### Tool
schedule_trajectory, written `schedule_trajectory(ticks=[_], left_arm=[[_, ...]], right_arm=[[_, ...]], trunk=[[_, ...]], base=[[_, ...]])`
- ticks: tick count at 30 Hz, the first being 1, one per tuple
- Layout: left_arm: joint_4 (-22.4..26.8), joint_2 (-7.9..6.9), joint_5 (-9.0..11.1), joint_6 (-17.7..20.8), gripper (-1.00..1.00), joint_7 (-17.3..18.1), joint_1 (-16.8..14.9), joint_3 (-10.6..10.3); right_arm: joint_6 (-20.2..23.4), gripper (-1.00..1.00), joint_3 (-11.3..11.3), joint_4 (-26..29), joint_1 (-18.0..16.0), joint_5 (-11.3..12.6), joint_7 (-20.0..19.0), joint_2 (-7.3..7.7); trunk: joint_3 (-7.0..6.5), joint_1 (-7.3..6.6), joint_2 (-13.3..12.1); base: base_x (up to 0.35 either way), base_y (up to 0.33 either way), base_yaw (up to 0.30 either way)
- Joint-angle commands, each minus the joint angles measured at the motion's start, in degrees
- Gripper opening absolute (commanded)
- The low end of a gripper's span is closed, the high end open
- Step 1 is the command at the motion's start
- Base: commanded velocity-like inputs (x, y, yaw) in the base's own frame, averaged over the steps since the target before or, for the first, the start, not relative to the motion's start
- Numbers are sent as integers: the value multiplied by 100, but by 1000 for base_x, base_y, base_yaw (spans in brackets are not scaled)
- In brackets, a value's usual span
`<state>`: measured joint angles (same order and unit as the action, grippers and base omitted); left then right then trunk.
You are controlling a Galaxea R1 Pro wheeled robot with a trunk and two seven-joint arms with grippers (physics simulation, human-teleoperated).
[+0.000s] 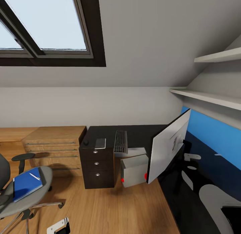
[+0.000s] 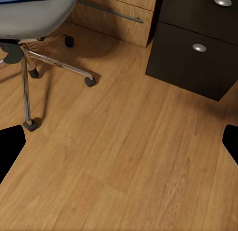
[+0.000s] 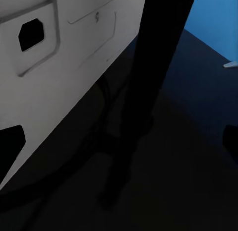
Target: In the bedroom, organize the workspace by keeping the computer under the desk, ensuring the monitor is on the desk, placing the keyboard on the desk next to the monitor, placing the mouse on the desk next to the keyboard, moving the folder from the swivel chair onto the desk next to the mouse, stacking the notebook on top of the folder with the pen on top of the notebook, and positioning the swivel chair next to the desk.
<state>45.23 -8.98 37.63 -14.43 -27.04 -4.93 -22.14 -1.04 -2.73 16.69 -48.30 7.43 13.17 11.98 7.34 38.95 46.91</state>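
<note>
Looking down over the bedroom, you are seeing the folder [image 1: 26, 184] lying flat on the seat of the swivel chair [image 1: 43, 180], with the pen [image 1: 34, 176] resting on its blue cover. That chair is standing to your left, so the left arm is the nearer one. In the left wrist view, the left pincer [image 2: 119, 142] is hanging over bare wood floor [image 2: 129, 156], its fingertips [image 2: 11, 144] showing as dark shapes at either edge, spread wide and holding nothing. From that camera the chair's chrome base is sitting near, with a sliver of blue folder just visible on the seat. The folder's long axis is running roughly from the chair's front edge toward its back.

The right pincer [image 3: 119, 142] is also gaping wide and empty, close behind the monitor [image 1: 167, 150] and its thin stand [image 3: 148, 67].

On the glossy black counter [image 1: 140, 133] the keyboard [image 1: 120, 141], the notebook [image 1: 100, 143] and the mouse [image 1: 86, 142] are lying near the drawer unit [image 1: 97, 167]. The computer [image 1: 134, 170] is sitting low beside the drawers. A light-wood chest [image 1: 55, 148] is standing against the wall under the skylight [image 1: 43, 22].
</note>
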Motion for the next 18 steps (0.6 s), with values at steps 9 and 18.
schedule_trajectory(ticks=[9, 18], left_arm=[[-10, -7, 56, -43, 100, -38, -6, -46], [-14, -7, 59, -43, 100, -38, -6, -47]], right_arm=[[-19, 100, -34, -7, -5, 53, 28, 6], [-19, 100, -40, -8, -5, 44, 26, -10]], trunk=[[9, 1, 7], [9, 1, 7]], base=[[19, 0, 0], [6, 0, 1]])
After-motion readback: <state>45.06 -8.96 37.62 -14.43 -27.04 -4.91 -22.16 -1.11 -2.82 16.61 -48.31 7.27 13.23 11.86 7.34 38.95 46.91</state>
